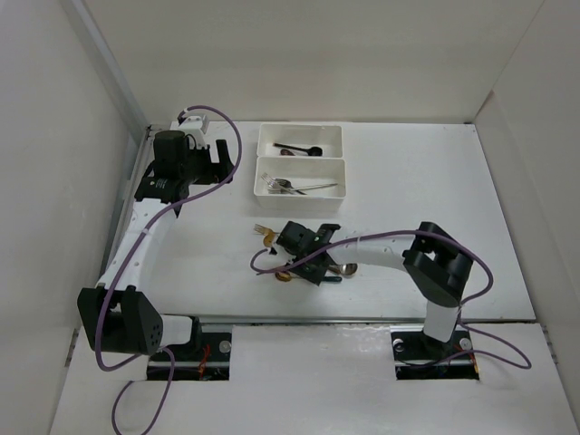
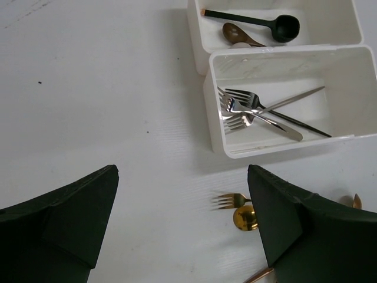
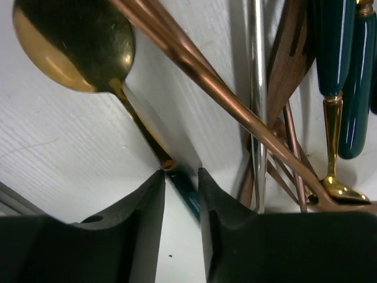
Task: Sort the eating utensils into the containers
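Observation:
Two white trays stand side by side at the back: the far tray holds a black spoon and a brown spoon; the near tray holds silver forks. A pile of utensils lies mid-table. My right gripper is down in the pile, its jaws narrowed onto the dark green handle of a gold spoon. My left gripper is open and empty, left of the trays.
Copper, silver and green-handled utensils cross just right of my right fingers. A gold fork and a gold spoon bowl lie at the pile's edge. White walls enclose the table.

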Action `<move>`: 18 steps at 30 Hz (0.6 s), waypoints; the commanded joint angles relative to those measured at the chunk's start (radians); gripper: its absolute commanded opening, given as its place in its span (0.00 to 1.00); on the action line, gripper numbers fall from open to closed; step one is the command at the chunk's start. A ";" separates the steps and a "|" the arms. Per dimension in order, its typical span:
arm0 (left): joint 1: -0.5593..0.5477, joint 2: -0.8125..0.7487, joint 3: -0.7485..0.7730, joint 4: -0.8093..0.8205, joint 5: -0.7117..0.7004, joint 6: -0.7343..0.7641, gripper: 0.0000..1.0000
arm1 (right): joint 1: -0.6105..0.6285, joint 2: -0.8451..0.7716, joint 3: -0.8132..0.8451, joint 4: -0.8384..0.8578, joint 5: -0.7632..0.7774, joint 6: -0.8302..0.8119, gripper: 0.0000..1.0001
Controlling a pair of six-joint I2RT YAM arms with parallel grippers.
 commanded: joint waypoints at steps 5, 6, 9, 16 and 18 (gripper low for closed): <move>-0.003 -0.043 0.005 0.043 -0.017 -0.005 0.89 | 0.001 0.058 0.016 -0.016 0.014 -0.007 0.00; -0.003 -0.043 0.005 0.043 -0.017 -0.005 0.89 | 0.001 0.029 0.025 -0.016 0.000 -0.025 0.00; -0.003 -0.034 0.005 0.043 -0.017 0.004 0.89 | 0.001 -0.069 0.025 0.035 -0.046 -0.047 0.00; 0.006 -0.034 0.005 0.043 -0.026 0.004 0.89 | 0.001 -0.304 0.082 0.096 -0.147 -0.211 0.00; 0.006 -0.034 0.005 0.043 -0.027 0.004 0.89 | 0.001 -0.335 0.120 0.124 -0.086 -0.238 0.00</move>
